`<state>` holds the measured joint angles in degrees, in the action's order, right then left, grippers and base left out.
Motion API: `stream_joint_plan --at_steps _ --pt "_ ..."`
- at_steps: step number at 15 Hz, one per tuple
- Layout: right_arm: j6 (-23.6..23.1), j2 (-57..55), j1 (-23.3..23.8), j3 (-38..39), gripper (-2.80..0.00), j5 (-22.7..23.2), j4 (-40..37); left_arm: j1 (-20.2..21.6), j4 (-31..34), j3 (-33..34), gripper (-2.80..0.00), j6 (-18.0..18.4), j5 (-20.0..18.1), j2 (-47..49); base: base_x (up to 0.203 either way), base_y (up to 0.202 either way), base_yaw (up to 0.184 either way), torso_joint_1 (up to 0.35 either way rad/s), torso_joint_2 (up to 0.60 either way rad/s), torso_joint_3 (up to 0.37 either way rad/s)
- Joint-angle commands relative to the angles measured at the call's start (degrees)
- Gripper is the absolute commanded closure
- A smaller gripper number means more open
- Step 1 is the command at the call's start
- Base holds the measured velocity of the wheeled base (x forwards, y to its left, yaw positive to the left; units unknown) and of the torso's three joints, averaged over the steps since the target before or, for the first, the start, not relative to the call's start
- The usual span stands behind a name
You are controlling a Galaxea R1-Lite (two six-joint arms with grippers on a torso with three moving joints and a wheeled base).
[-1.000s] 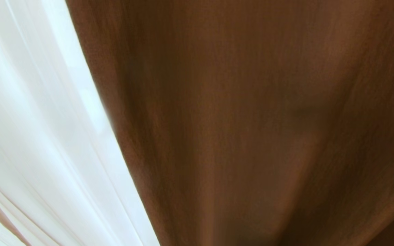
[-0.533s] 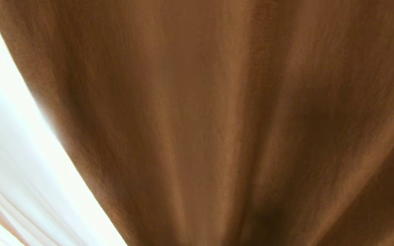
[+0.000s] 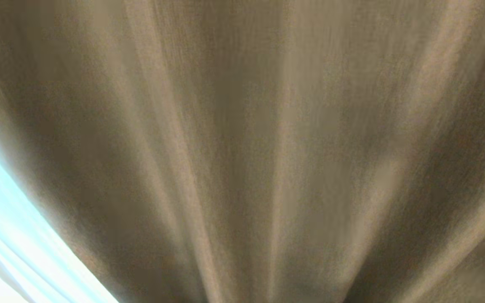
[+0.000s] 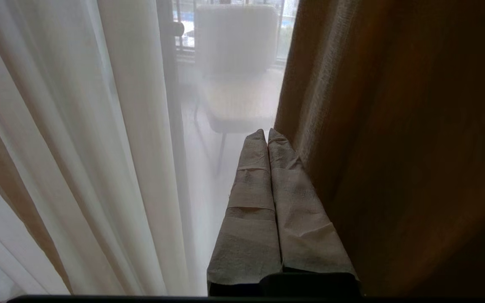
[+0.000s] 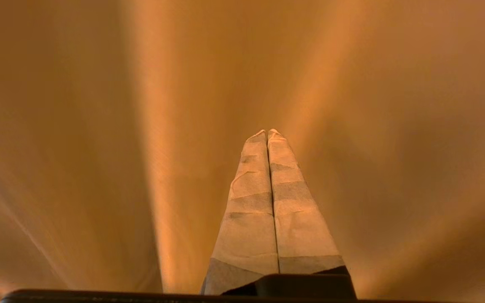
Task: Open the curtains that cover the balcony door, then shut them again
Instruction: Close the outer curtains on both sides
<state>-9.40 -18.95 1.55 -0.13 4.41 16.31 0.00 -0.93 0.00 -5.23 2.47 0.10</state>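
Beige drape (image 3: 267, 147), now filling nearly the whole head view where sheer (image 3: 11, 252) showed wider a second ago: closing well along; left pincer (image 4: 267, 134) and right pincer (image 5: 267, 134) shut, empty.

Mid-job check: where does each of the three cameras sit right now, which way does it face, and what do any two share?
Head view: on the head, pressed against the opaque curtain, sheer curtain at the edge; no arm shows.
Left wrist view: behind the shut left end effector, facing the sheer, a chair beyond.
Right wrist view: behind the shut right end effector, facing opaque folds.
Shared: all three show the opaque curtain.
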Motion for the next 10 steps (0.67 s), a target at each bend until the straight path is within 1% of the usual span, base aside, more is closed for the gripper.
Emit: stream_joint_plan --at_steps 1,5,10 --pt "0.72 3.84 1.31 0.13 0.00 -0.34 -6.18 0.00 -0.04 0.00 0.00 -0.04 0.03 -0.01 0.000 0.000 0.000 0.000 0.00 0.000" --pt "0.80 9.29 -0.58 0.13 0.00 -0.71 -15.20 0.00 -0.04 0.00 0.00 -0.04 0.08 -0.01 0.000 0.000 0.000 0.000 0.00 0.000" --pt "2.77 17.52 -1.52 0.03 0.00 -0.72 -17.02 0.00 -0.04 0.00 0.00 -0.04 0.04 -0.08 0.000 0.000 0.000 0.000 0.00 0.000"
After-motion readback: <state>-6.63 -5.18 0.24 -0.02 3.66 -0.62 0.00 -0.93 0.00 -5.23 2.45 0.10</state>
